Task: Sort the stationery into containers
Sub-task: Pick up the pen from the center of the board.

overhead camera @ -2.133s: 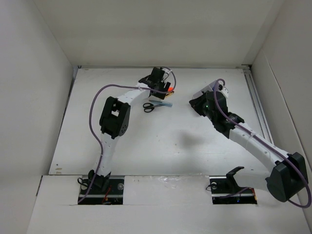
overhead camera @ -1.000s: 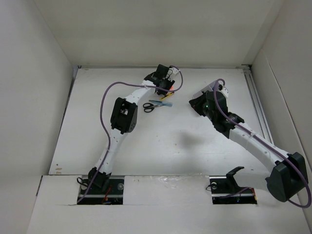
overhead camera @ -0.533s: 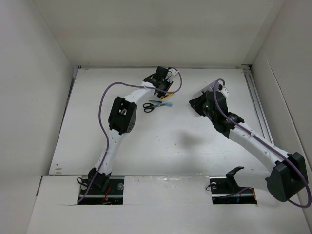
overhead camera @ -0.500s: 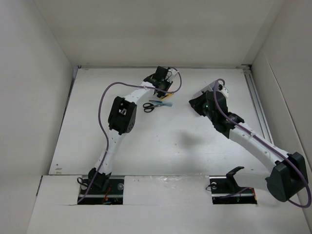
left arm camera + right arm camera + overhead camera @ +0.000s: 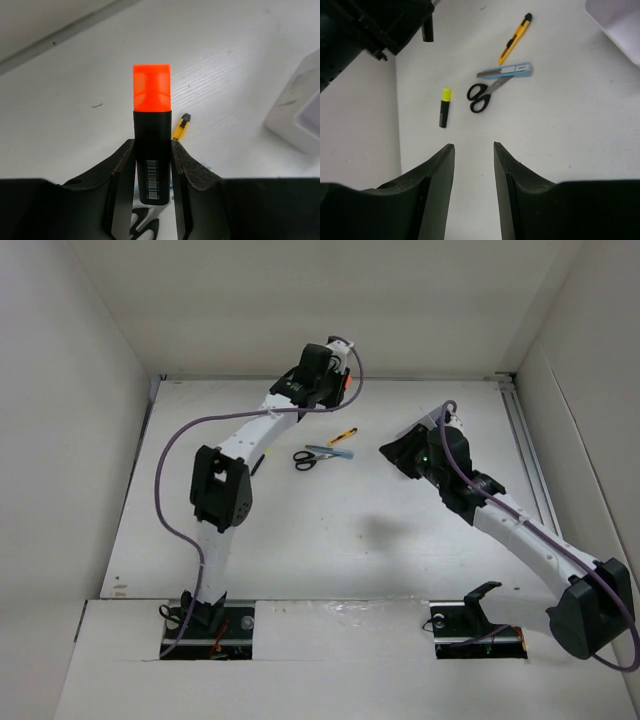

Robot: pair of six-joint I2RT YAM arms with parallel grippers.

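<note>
My left gripper [image 5: 152,146] is shut on the orange-capped black marker [image 5: 151,125] and holds it raised above the table near the back [image 5: 325,375]. Below it lie the yellow-black cutter [image 5: 343,436], the black-handled scissors [image 5: 305,459] and a blue pen-like item [image 5: 336,452]. A corner of the white box [image 5: 299,117] shows to the right in the left wrist view. My right gripper [image 5: 474,150] is open and empty, hovering right of the scissors [image 5: 481,96] and cutter [image 5: 515,39].
A yellow-capped black marker [image 5: 444,107] lies left of the scissors. The box edge [image 5: 620,20] is at the top right in the right wrist view. White walls enclose the table on the left, back and right.
My left gripper has risen and moved towards the back wall with the orange-capped marker, uncovering the yellow cutter. The right arm has barely shifted.
</note>
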